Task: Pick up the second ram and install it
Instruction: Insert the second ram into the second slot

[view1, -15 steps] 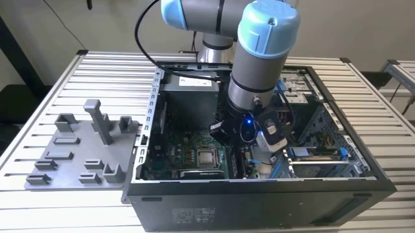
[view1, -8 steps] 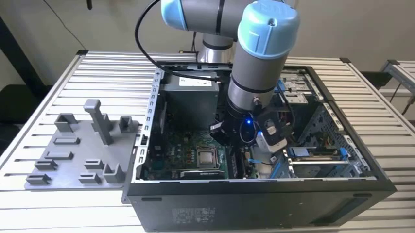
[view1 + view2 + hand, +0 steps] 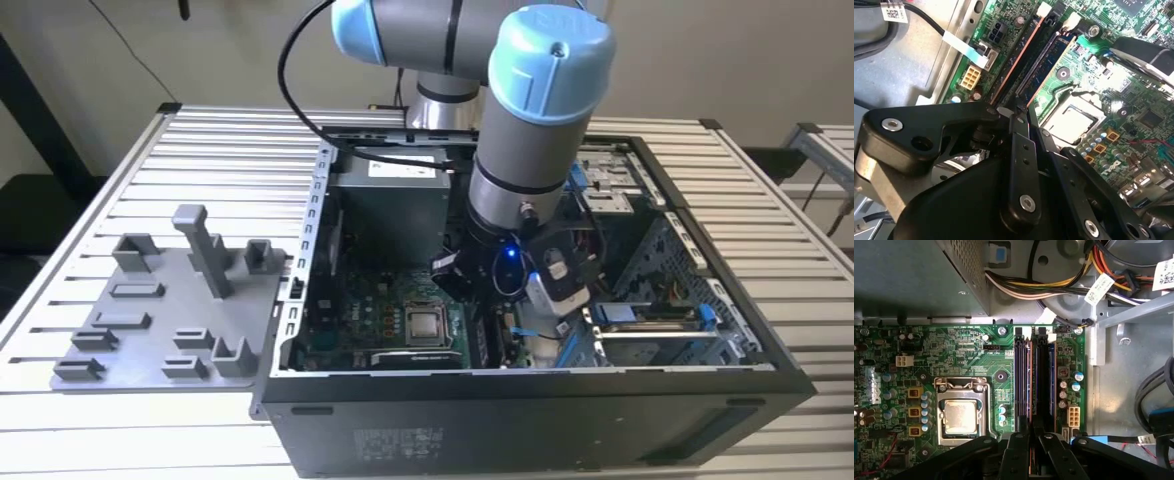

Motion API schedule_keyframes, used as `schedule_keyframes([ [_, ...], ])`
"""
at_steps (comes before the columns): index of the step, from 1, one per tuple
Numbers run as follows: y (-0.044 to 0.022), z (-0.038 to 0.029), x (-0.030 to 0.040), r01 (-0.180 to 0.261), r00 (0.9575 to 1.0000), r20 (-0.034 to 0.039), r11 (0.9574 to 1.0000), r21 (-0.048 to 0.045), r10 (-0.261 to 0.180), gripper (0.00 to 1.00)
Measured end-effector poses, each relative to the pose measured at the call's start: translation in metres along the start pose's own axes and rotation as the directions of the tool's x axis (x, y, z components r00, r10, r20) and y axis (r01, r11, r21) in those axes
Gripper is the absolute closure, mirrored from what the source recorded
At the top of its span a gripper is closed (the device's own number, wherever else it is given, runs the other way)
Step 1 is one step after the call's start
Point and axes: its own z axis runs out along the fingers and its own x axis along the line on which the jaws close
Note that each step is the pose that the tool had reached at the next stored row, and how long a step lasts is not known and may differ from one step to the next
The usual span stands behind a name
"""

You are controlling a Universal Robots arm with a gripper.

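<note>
Black fingers [image 3: 1033, 436] over slots | ram [image 3: 1046, 62] seated (second wrist view)

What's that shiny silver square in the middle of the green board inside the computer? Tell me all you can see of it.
It is a flat, square, dull-silver metal plate, likely the processor, lying level in a socket on the green board. A shiny metal frame clamps around its edges. Its top is bare; nothing sits on it. Small round capacitors stand beside it.
</note>
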Motion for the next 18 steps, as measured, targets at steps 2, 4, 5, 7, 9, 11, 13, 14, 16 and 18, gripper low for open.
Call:
schedule_keyframes([
  [2,0.0000,0.0007,0.0000,0.000,1.0000,0.0000,1.0000,0.0001,0.000,0.86],
  [4,-0.0001,0.0010,0.0000,0.000,1.0000,-0.0001,1.0000,0.0007,0.000,0.86],
  [5,-0.0001,0.0012,0.0000,0.000,1.0000,0.0000,1.0000,0.0007,0.000,0.86],
  [7,-0.0001,0.0016,0.0000,0.000,1.0000,0.0000,1.0000,0.0009,0.000,0.86],
  [9,-0.0001,0.0016,0.0000,0.000,1.0000,0.0000,1.0000,0.0011,0.000,0.86],
  [11,0.0000,0.0018,0.0000,0.000,1.0000,0.0000,1.0000,0.0012,0.000,0.86],
  [13,0.0000,0.0026,0.0000,0.000,1.0000,0.0002,1.0000,0.0023,0.000,0.86],
  [14,0.0000,0.0030,0.0000,0.000,1.0000,0.0002,1.0000,0.0034,0.000,0.86],
  [16,-0.0001,0.0039,0.0000,0.000,1.0000,0.0001,1.0000,0.0056,0.000,0.86],
  [18,-0.0001,0.0047,0.0000,0.000,1.0000,0.0001,1.0000,0.0074,0.000,0.86],
])
